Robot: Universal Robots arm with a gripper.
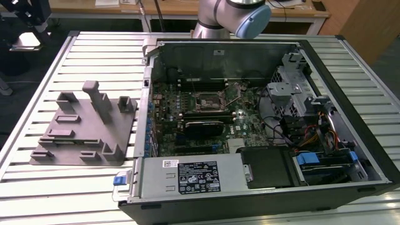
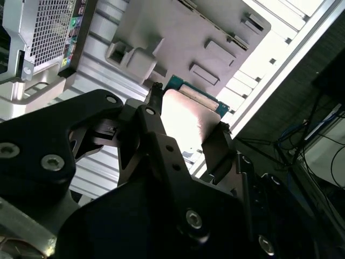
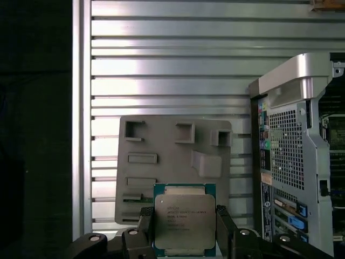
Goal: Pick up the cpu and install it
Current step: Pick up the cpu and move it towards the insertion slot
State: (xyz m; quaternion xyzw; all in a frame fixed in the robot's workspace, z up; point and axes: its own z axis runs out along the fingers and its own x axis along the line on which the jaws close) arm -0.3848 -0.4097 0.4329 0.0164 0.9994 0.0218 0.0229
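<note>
Gripping the cpu (image 3: 185, 222) at the moment: my pincer (image 3: 183, 213) is held wide on it, with 2 dark fingers (image 3: 145, 224) pressed against 2 opposite edges of the chip. In the first wrist view the silvery-grey lid faces the camera with the green board peeking out round it like a rim. It sits square between the fingers, not tilted. The second wrist view gives me the same cpu (image 2: 186, 121) from a slant, pale lid glaring in the light, pincer (image 2: 188, 110) clamped on both sides of it.

Beyond the chip, farther off than my fingertips, the grey plastic fixture (image 3: 172, 156) lies flat on the slatted aluminium table (image 3: 161, 65), all blocks and pockets. The chip looks clear of it, not touching. Off to 1 side of the pincer stands the rear panel of the computer case (image 3: 288, 162), perforated grille and ports.

Exterior view: my arm (image 1: 228, 16) is at the far edge of the table (image 1: 50, 187). The fixture (image 1: 84, 126) lies just beside the open case (image 1: 250, 213), on the exterior view's left. The dark square socket (image 1: 209, 101) with its metal frame sits on the motherboard (image 1: 164, 140) inside.
</note>
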